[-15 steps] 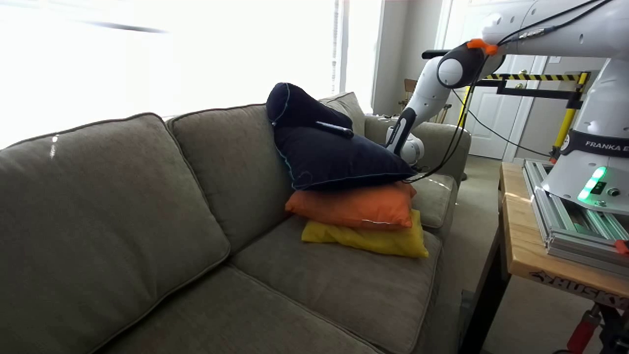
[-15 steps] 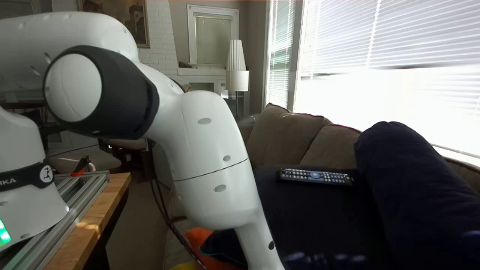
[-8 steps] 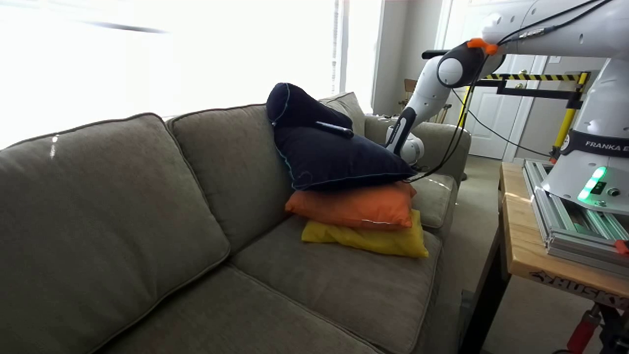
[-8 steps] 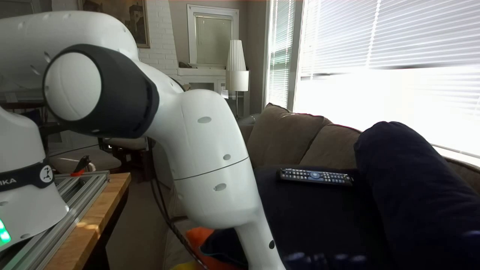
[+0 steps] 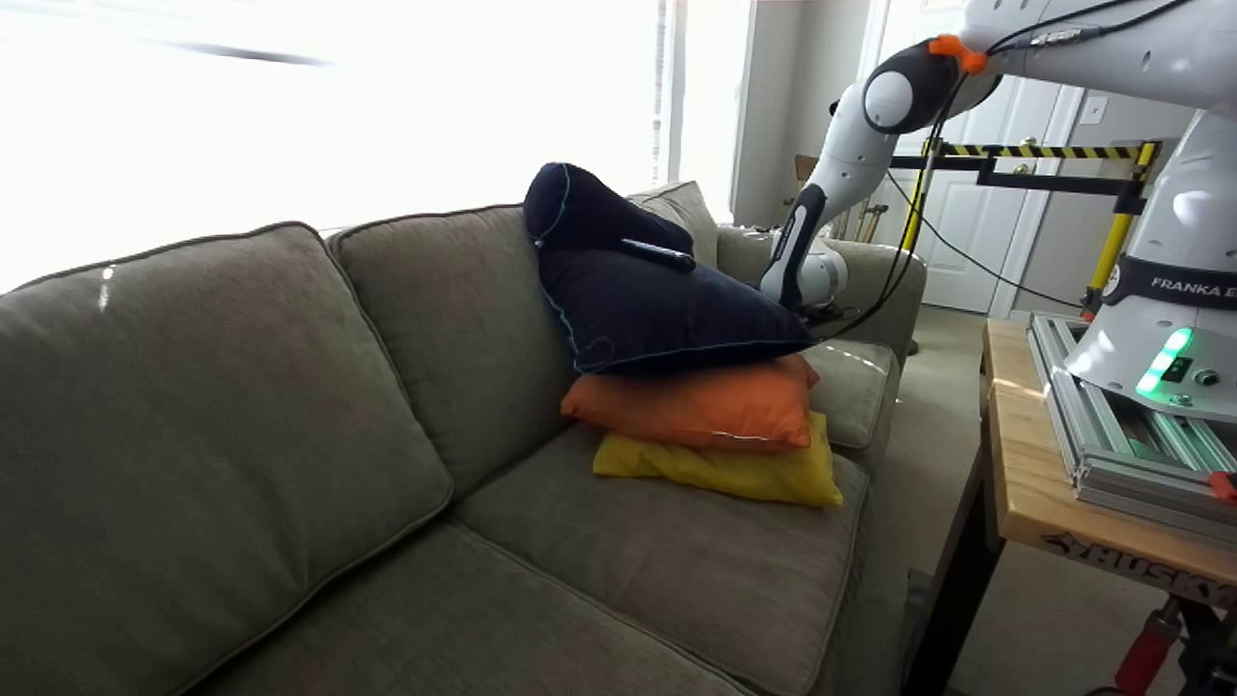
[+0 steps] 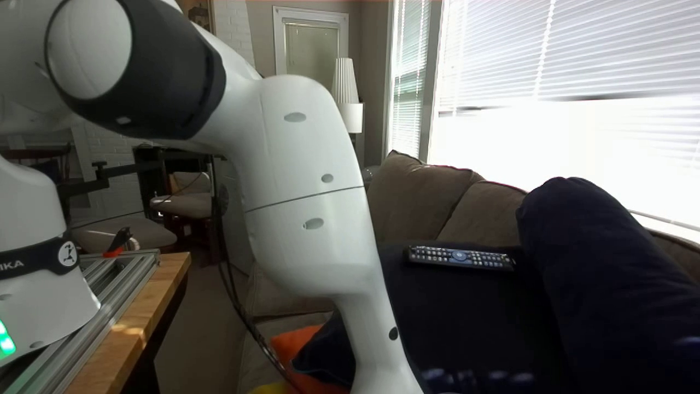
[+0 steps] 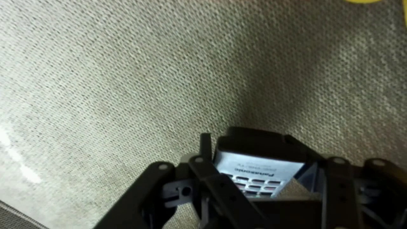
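My gripper (image 7: 256,159) shows at the bottom of the wrist view, its black fingers on either side of a silver-and-black Panasonic remote (image 7: 264,167). The remote sits tilted between the fingers, its lettering upside down in this view. The grey-beige sofa seat (image 7: 143,79) lies beneath it. In both exterior views the fingers and this remote are hidden, behind the navy pillow (image 5: 676,309) in one case and below the picture edge in the other. A second, black remote with a blue button ring (image 6: 459,257) lies on top of the navy pillow; it also shows edge-on (image 5: 657,254).
The navy pillow rests on an orange pillow (image 5: 696,406) and a yellow pillow (image 5: 725,469) on the sofa. A rolled navy cushion (image 6: 596,273) leans on the backrest. The sofa's armrest (image 5: 875,280) is behind the arm. A wooden bench (image 5: 1024,464) carries the robot base.
Between half a second ago and now the arm has risen, its elbow and wrist moving up and slightly back toward the base. The pillows and the black remote have stayed put.
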{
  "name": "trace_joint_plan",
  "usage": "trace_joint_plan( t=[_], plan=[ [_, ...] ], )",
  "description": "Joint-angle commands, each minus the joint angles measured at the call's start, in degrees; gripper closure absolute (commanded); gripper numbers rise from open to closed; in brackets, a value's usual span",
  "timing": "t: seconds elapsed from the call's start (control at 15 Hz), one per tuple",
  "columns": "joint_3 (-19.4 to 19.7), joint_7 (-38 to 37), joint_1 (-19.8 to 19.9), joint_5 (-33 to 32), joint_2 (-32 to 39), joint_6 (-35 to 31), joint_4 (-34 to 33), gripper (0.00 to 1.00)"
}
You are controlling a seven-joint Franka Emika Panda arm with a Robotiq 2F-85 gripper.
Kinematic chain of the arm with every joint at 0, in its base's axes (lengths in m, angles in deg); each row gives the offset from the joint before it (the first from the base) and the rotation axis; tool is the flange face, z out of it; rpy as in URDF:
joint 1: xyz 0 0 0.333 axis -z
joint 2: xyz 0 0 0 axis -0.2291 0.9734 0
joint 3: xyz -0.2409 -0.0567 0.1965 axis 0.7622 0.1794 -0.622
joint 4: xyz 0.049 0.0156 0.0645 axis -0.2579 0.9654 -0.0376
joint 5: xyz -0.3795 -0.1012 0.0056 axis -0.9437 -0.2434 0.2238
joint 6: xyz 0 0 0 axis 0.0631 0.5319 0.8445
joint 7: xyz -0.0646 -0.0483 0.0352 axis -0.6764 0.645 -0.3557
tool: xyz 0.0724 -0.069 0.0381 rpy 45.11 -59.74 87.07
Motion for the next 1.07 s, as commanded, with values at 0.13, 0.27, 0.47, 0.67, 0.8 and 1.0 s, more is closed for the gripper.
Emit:
trace_joint_plan(
  t=[0.13, 0.27, 0.47, 0.67, 0.8, 1.0],
  plan=[
    [-0.43, 3.94, 0.62, -1.91, -9.95, -4.59, 13.63, 0.68],
    [-0.71, 5.08, 0.78, -2.18, -12.34, -6.02, 16.43, 0.68],
    [-1.48, 6.75, 1.36, -2.74, -15.87, -9.36, 20.99, 0.68],
    [-2.16, 7.96, 1.75, -3.68, -18.98, -12.05, 24.82, 0.68],
    [-2.57, 8.44, 2.02, -4.33, -20.47, -14.26, 26.95, 0.68],
    [-3.28, 8.95, 2.63, -5.74, -23.12, -15.87, 29.96, 0.68]
  ],
)
